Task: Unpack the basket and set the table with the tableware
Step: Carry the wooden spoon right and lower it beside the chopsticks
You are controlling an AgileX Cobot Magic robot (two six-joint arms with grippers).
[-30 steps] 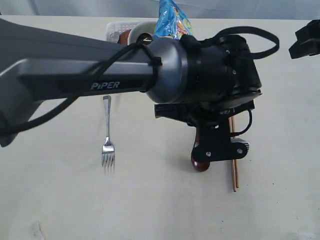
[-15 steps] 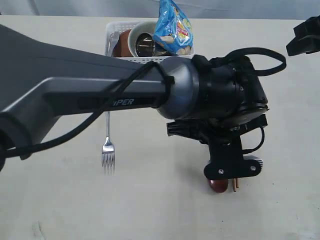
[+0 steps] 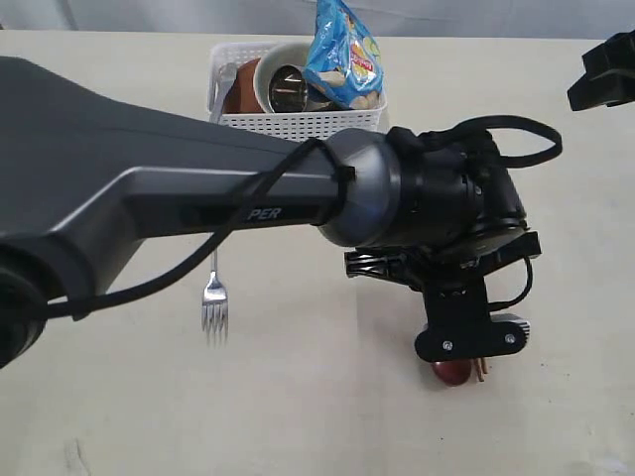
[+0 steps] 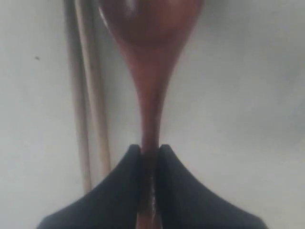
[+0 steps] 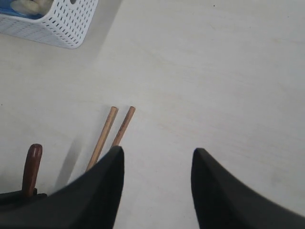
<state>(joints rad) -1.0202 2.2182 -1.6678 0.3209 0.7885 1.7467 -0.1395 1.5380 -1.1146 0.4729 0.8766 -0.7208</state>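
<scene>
snack bag [image 3: 342, 55]: blue glossy packet printed with yellow, red and green patches, and pale round shapes near its lower end
posture: upright, leaning slightly, top corner creased
place: inside the basket [image 3: 298, 123], at its right end toward the far right corner; the lower end sits behind the front wall, and the upper half rises well above the rim
backdrop [image 3: 149, 12]: pale grey surface, faintly creased, running beyond the far edge of the table [image 3: 119, 397]
</scene>
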